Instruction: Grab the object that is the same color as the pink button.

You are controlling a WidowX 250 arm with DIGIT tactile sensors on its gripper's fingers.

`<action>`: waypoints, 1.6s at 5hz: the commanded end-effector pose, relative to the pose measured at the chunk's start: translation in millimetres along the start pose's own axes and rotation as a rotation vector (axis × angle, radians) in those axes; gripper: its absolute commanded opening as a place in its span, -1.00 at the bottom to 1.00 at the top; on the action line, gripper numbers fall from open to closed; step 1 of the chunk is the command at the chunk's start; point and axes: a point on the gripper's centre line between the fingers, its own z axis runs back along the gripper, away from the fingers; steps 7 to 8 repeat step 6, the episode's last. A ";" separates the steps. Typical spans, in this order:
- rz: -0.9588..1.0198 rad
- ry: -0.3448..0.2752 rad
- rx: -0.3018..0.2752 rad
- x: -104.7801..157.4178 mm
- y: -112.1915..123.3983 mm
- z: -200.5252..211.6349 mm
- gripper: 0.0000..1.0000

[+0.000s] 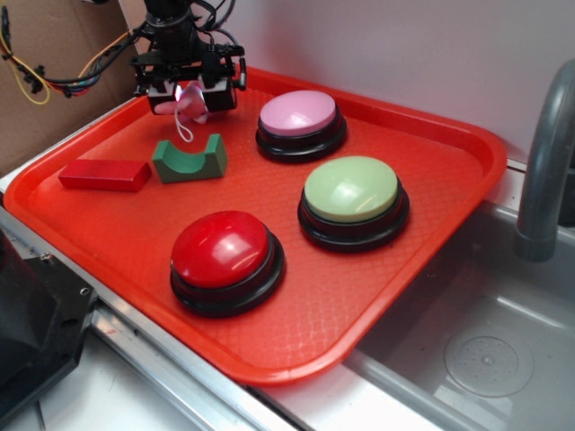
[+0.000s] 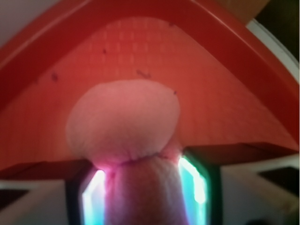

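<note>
1. The black WidowX gripper (image 1: pixel 190 97) hangs over the far left corner of the shallow red plastic tray (image 1: pixel 431 233), at about eleven o'clock on the tray as the exterior view shows it.
2. Its fingers (image 2: pixel 192 180) are closed tight on the small pale-pink, soft, lumpy plush toy (image 2: pixel 124 122). In the wrist view the toy's narrow part is pinched between the two lit pads and its rounded bulk bulges out beyond them.
3. In the exterior view the toy (image 1: pixel 190 104) sits just under the gripper body, and a thin tail-like string dangles from it toward the tray floor. Whether the toy is clear of the tray cannot be told.
4. The large round push button with a glossy pink-lilac dome on a black base (image 1: pixel 299 124) stands near the toy at about three o'clock from it, apart from it.
5. A green arch-shaped block (image 1: pixel 190 159) lies just beside the dangling tail, at six o'clock from the gripper.
6. A red rectangular block (image 1: pixel 105 174) lies flat at nine o'clock from the green block.
7. A pale green-domed button (image 1: pixel 352 201) and a red-domed button (image 1: pixel 225 260) stand in the nearer half of the tray.
8. The tray rests on a metal counter (image 1: pixel 180 382) beside a sink basin (image 1: pixel 485 350) with a grey faucet pipe (image 1: pixel 544 162).
</note>
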 end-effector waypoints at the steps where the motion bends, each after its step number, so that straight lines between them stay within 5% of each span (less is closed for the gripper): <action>1: -0.167 -0.076 -0.078 -22.2 -2.0 80.7 -1.00; 2: -0.229 -0.049 -0.099 -49.7 -6.9 101.0 -1.00; 4: -0.364 0.103 -0.197 -108.6 -11.6 123.9 -1.00; 5: -0.380 0.104 -0.207 -116.8 -8.3 127.6 -1.00; 6: -0.433 0.147 -0.110 -112.5 -5.4 133.9 -1.00; 8: -0.433 0.147 -0.110 -112.5 -5.4 133.9 -1.00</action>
